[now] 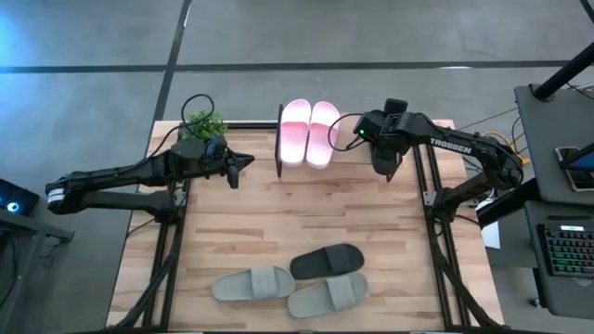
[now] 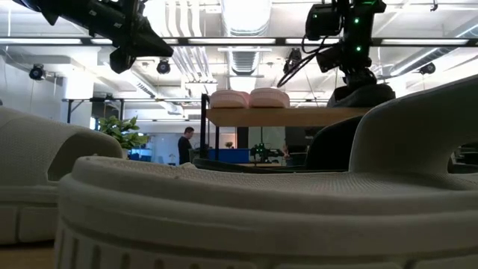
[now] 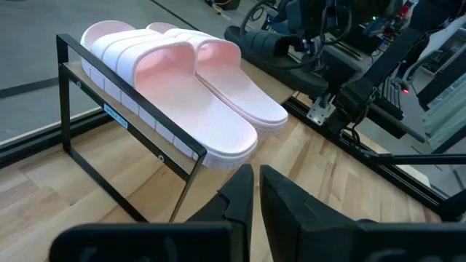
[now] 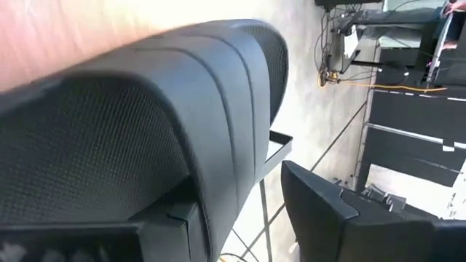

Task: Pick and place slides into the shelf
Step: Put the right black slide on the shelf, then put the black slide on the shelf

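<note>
The shelf (image 3: pixel 131 124), a low black-framed rack, stands at the table's far edge, and the pale pink pair (image 1: pixel 309 132) lies on its plank (image 2: pixel 291 116). My right gripper (image 1: pixel 388 160) hangs over the shelf's right end, shut on a black slide (image 4: pixel 145 124) that fills its wrist view. The other black slide (image 1: pixel 327 261) and the grey-green pair (image 1: pixel 252 284) lie near the table's near edge. My left gripper (image 3: pixel 256 175) hovers shut, left of the shelf and above the table. My right gripper holds the black slide at its wide strap (image 4: pixel 218 109), coming from above. One finger (image 4: pixel 328 211) shows beside the strap and the strap hides the other. In the low view the slide (image 2: pixel 360 94) sits just above the plank's right end; whether it rests there, I cannot tell.
A small potted plant (image 1: pixel 202 122) stands at the far left corner. Bare wood (image 1: pixel 306 209) lies between the shelf and the slides at the near edge. One grey-green slide (image 2: pixel 224 202) fills the low view's foreground. A person (image 2: pixel 184 146) stands far off in the room.
</note>
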